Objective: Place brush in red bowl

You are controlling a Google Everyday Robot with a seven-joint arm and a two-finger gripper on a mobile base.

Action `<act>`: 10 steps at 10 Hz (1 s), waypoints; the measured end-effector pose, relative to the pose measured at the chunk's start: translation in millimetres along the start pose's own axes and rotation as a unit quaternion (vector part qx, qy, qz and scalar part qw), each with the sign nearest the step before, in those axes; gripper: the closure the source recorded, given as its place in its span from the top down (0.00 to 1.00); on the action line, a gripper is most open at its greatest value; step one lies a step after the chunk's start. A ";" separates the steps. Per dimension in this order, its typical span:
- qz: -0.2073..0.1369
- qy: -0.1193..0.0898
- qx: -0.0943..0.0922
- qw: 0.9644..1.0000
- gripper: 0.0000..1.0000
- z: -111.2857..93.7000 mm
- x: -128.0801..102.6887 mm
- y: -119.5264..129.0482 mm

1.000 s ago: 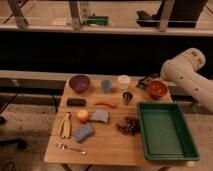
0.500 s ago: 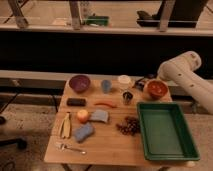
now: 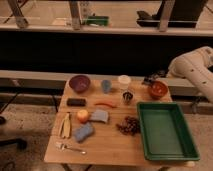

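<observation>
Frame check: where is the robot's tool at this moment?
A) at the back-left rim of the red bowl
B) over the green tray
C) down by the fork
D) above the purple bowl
A: the tool, shut, hangs at the back-left rim of the red bowl, well away from the purple bowl and the fork.

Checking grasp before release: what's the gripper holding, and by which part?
Gripper, jaws shut, at the red bowl's far-left rim, seems to hold the brush; which part is gripped cannot be told.
</observation>
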 end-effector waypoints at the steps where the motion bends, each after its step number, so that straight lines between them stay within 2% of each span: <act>1: -0.003 0.001 -0.002 1.000 0.00 4.1 1.7 1.5; 6: -0.016 0.009 -0.004 1.000 0.00 19.3 23.2 -1.8; 10: -0.039 0.018 -0.011 0.999 0.00 33.9 36.6 -6.7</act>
